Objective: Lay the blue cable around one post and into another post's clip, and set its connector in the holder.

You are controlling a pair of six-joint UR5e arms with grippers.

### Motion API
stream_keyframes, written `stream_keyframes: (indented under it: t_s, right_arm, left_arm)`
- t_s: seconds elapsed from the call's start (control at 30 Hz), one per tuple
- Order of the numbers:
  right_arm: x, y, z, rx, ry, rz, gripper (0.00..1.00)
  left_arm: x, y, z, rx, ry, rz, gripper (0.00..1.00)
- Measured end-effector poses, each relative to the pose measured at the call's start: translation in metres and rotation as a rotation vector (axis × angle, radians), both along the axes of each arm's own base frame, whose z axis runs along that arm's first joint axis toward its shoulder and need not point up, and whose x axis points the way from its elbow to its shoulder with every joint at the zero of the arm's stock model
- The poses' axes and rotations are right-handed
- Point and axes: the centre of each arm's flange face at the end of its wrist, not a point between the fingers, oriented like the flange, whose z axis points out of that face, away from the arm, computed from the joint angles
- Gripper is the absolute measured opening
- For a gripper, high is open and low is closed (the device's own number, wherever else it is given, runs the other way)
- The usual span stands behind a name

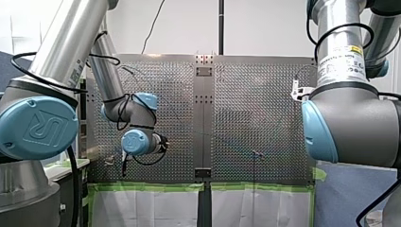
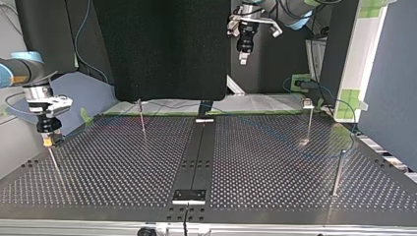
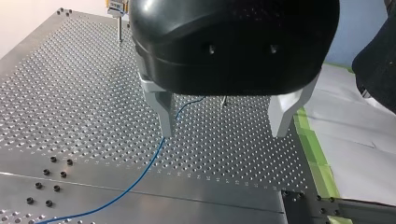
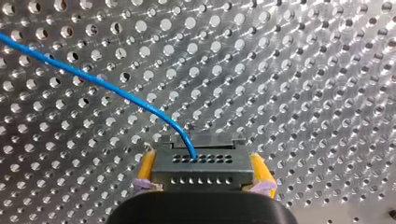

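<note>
Two UR5e arms work over a perforated metal table (image 2: pixel 123 167), the cable-routing job apparently in its late stages. My right arm (image 1: pixel 350 123) reaches to the top view's left edge. Its tool (image 4: pixel 201 173) has yellow pads (image 4: pixel 145 168) clamped on either side of the grey connector (image 4: pixel 201 161). In the top view that tool hangs at the head of a thin post (image 2: pixel 54 164). Whether a holder sits there cannot be made out.

My left arm (image 1: pixel 111 71) holds its tool (image 3: pixel 223 133) well above the table, metal fingers (image 3: pixel 164 116) spread wide and gripping nothing.

Three more posts rise from the table: one at the top view's left of centre (image 2: pixel 141 118), one at the right carrying a small fitting on top (image 2: pixel 309 125), and one nearer the camera on the right (image 2: pixel 337 172).

The blue cable (image 3: pixel 140 175) leaves the connector's face, curves off across the holes and runs raised above the table, strung between the posts. In the left wrist view it passes just beside one of the open fingers. In the top view it is faint but runs past the posts.

By this evidence the connector is in hand but not yet seated. The cable runs to the clip on the post left of centre, and the routing looks done, with at most the seating of the connector still ahead.
</note>
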Motion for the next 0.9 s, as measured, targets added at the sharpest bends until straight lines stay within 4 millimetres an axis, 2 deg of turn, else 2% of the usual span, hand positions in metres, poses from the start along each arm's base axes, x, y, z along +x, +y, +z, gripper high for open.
stream_keyframes:
  t_s: [0.9]
  right_arm:
    - [0.0050, -0.0018, 0.0018, -0.004, 0.001, 0.008, 0.00]
  left_arm:
    - [0.0006, -0.0005, 0.0003, 0.001, -0.001, -0.002, 1.00]
